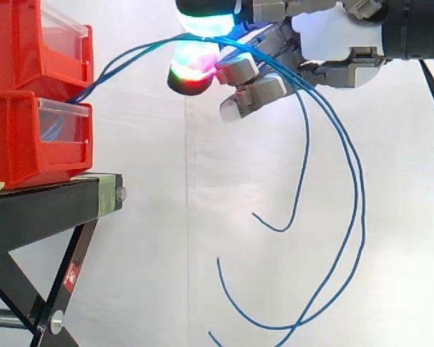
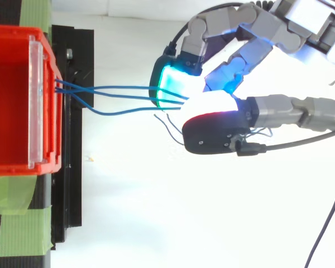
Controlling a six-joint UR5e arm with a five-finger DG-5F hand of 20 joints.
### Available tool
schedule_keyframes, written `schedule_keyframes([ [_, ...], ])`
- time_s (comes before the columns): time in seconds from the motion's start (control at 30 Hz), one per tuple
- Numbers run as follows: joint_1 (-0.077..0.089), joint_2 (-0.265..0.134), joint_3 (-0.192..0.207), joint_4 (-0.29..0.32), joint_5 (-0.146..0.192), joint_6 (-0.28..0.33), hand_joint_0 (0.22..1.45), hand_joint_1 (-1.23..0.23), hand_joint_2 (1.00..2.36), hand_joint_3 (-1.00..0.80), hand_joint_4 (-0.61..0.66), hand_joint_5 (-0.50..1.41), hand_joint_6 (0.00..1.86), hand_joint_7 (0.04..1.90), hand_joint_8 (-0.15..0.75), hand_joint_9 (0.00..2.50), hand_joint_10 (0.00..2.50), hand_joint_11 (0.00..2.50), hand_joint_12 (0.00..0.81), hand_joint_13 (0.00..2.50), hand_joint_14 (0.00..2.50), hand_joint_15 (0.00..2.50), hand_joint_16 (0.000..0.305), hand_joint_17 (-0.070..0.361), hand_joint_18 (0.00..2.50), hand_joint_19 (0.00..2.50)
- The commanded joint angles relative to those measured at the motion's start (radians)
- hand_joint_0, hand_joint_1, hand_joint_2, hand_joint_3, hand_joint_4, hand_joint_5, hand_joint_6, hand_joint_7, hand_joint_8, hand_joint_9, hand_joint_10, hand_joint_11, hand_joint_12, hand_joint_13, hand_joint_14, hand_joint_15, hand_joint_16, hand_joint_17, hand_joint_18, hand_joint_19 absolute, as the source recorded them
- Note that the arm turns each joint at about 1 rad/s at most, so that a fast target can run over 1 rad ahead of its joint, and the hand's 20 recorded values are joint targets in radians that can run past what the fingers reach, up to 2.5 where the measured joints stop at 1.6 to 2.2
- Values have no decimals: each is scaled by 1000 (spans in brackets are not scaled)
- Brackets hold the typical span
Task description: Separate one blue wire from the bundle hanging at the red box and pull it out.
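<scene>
Pinching the blue wires [image 2: 128, 87] between its curled, glowing pads [image 1: 202, 22], the hand [image 1: 325, 40] held several strands stretched from the red box [image 1: 29, 144] ahead of it, loose ends dangling below its palm; singling one out looked the next job

Between the hand's [image 1: 325, 40] pads [image 2: 170, 84] the wires [image 2: 128, 87] vanish, so which of them are pinched cannot be told. Their roots blur behind the bins' [image 1: 29, 137] clear fronts. The side view's left edge cuts the bins.
</scene>
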Motion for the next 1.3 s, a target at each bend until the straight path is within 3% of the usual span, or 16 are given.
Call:
schedule_keyframes([
  [0.0,0,0,0,8,0,0,639,-600,1023,-193,211,-194,779,1034,320,1189,0,1796,325,1368,2,1656,48,108,592,659],
  [0.8,0,0,0,11,3,0,680,-774,1028,-121,212,-195,750,1075,303,1108,2,1768,337,1328,4,1655,47,106,561,646],
  [1.27,0,0,0,11,5,0,691,-884,1025,-173,202,-218,739,1101,293,987,2,1769,339,1238,4,1653,48,109,523,617],
])
